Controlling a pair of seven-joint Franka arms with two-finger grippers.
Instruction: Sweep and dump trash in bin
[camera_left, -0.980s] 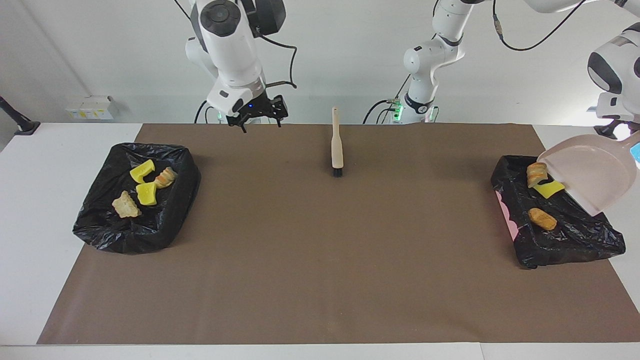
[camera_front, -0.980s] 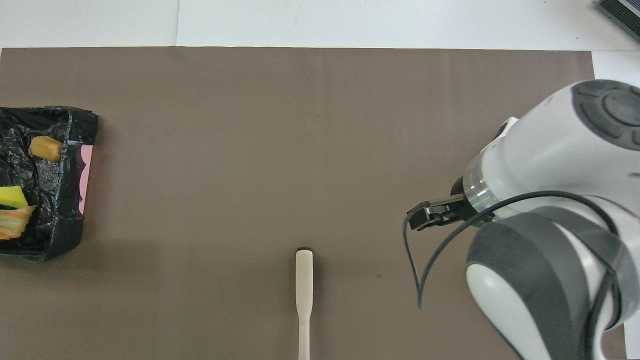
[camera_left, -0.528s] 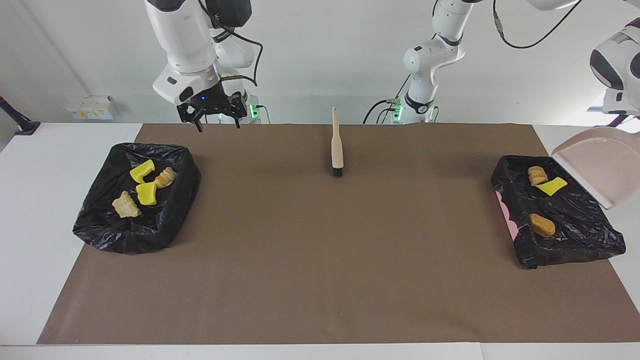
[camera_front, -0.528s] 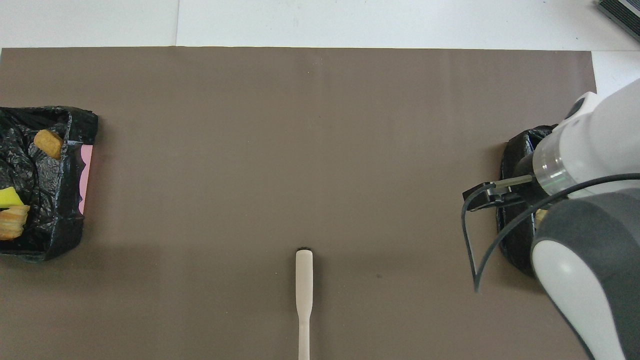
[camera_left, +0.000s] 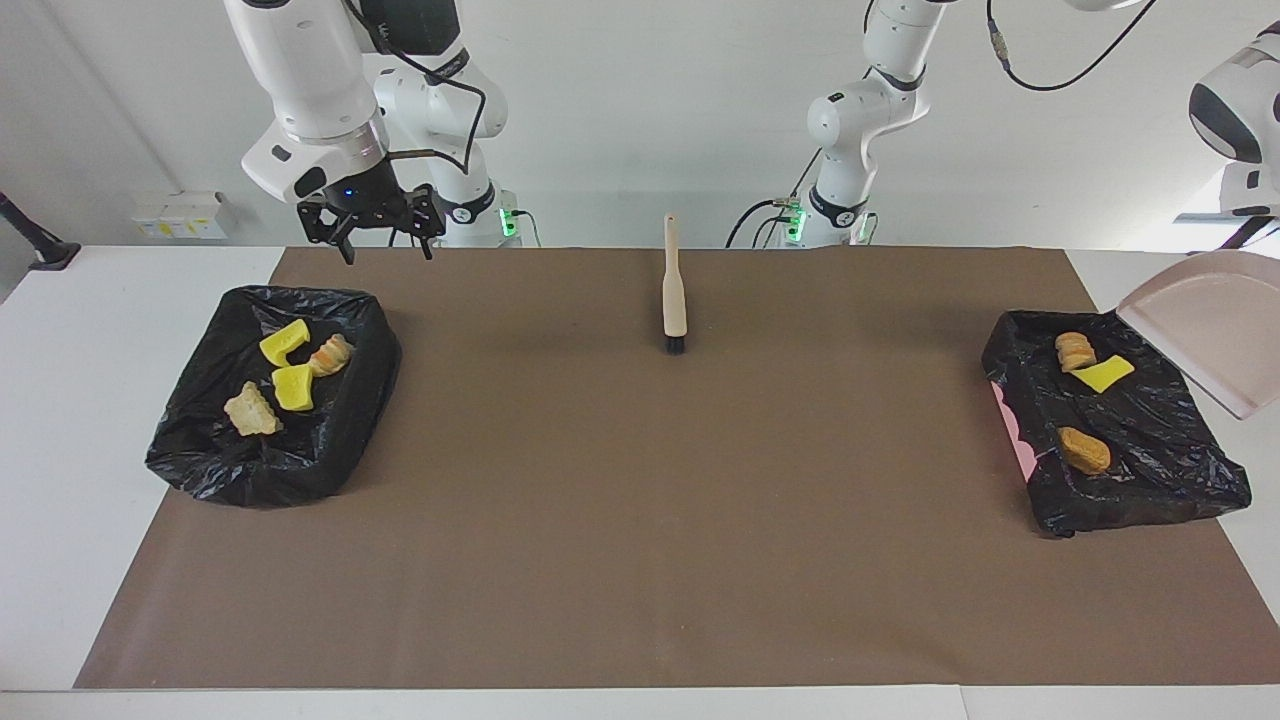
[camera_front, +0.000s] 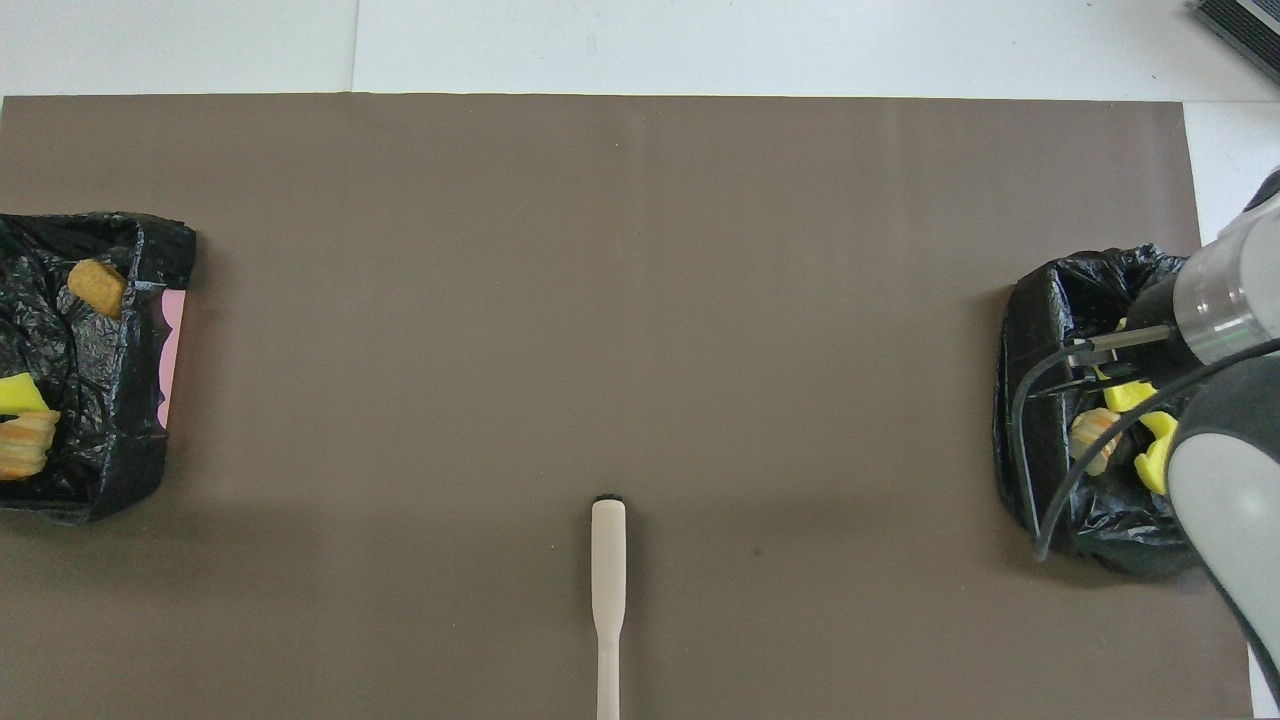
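The trash lies in two bins lined with black bags. The bin (camera_left: 190, 450) at the right arm's end holds yellow chunks (camera_left: 284, 342) and tan chunks (camera_left: 252, 411). It also shows in the overhead view (camera_front: 1040, 470). The bin (camera_left: 1150, 490) at the left arm's end holds a tan chunk (camera_left: 1074, 351), a yellow one (camera_left: 1103, 374) and an orange one (camera_left: 1084, 450). My right gripper (camera_left: 386, 250) is open and empty, up over the mat's edge beside its bin. My left gripper (camera_left: 1270, 245) is cut off by the frame edge and holds the beige dustpan (camera_left: 1205, 325) tilted in the air beside its bin.
A wooden brush (camera_left: 675, 290) with black bristles lies on the brown mat (camera_left: 640, 520) midway between the bins, near the robots' edge; it also shows in the overhead view (camera_front: 607, 590). White table (camera_left: 60, 400) borders the mat.
My right gripper has moved from near the brush to beside the bin at its end. The dustpan has drawn back off the other bin; two chunks that were at its lip now lie in the bin.
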